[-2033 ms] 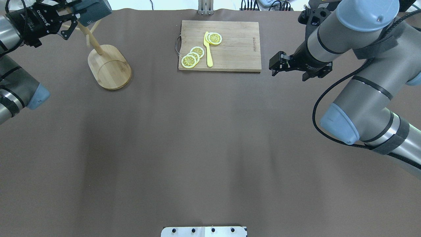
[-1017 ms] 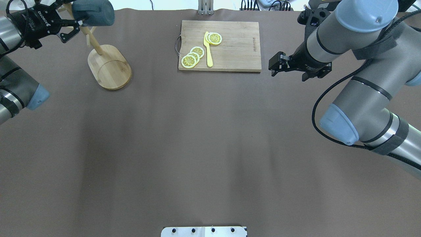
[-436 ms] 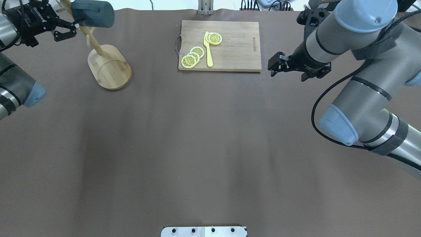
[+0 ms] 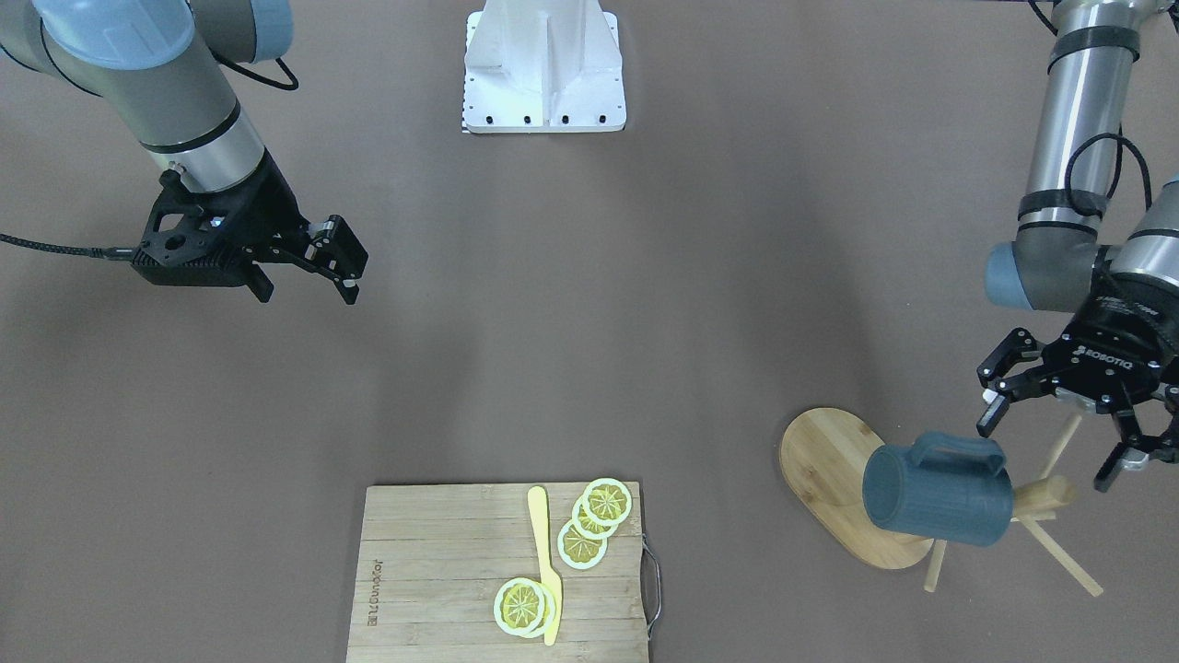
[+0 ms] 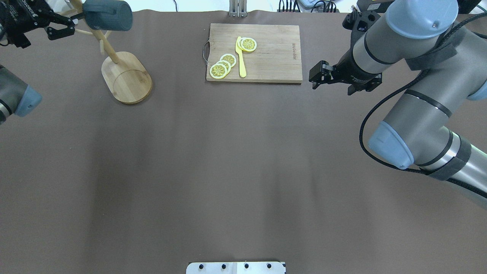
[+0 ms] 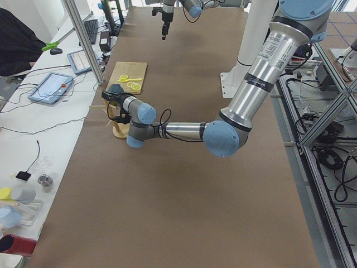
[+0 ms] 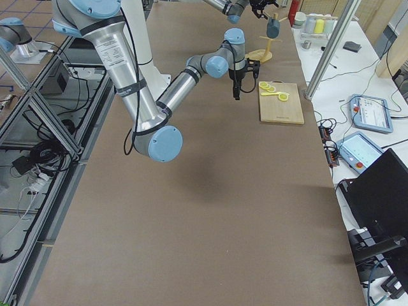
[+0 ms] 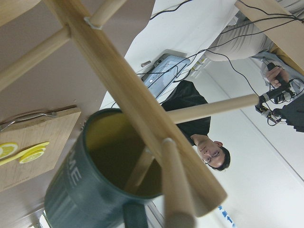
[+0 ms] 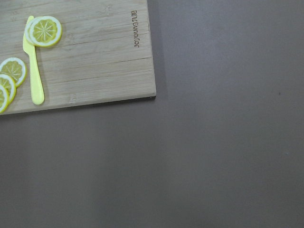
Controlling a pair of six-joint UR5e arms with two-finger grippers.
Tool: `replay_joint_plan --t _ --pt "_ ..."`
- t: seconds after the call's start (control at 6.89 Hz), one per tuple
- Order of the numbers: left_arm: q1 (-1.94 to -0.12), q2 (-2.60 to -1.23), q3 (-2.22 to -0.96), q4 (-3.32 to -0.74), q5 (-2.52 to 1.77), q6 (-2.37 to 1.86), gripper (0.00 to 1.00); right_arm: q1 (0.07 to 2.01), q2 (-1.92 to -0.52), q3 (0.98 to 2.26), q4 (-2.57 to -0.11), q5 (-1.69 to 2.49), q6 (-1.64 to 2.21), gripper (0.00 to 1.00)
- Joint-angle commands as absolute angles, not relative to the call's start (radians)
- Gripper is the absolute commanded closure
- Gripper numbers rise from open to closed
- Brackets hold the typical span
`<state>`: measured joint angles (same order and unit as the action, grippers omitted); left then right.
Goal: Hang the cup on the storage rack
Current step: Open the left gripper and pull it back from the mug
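The dark slate-blue cup (image 4: 935, 497) hangs with a peg of the bamboo storage rack (image 4: 820, 460) inside its mouth, tilted on its side above the oval base. In the overhead view the cup (image 5: 108, 15) is at the top of the rack (image 5: 127, 78). My left gripper (image 4: 1050, 447) is open and empty, apart from the cup and beside the pegs; overhead it (image 5: 57, 23) is at the far left edge. The left wrist view shows the cup (image 8: 90, 190) and its olive inside behind the rack post (image 8: 128, 90). My right gripper (image 4: 343, 267) is open and empty, above the table near the cutting board.
A wooden cutting board (image 5: 266, 57) with lemon slices (image 5: 222, 65) and a yellow knife (image 5: 240, 57) lies at the table's far middle. The white robot base plate (image 4: 543, 64) is at the near edge. A person shows in the left wrist view.
My left gripper has let go of the cup and drawn back to the left, away from the rack. The cup stays hanging on the peg. The right arm has barely moved.
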<state>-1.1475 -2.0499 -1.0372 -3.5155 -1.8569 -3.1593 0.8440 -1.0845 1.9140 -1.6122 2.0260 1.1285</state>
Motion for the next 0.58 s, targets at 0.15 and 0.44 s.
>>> replay_joint_plan --t 0.15,0.44 --pt "-1.233 -1.953 -1.187 -3.514 -1.951 -3.191 0.02 0.842 -1.085 1.914 -1.612 2.025 1.129 0.0" --pt "-1.316 -1.937 -1.264 -3.519 -1.953 -3.093 0.02 0.842 -1.085 1.914 -1.612 2.026 1.129 0.0"
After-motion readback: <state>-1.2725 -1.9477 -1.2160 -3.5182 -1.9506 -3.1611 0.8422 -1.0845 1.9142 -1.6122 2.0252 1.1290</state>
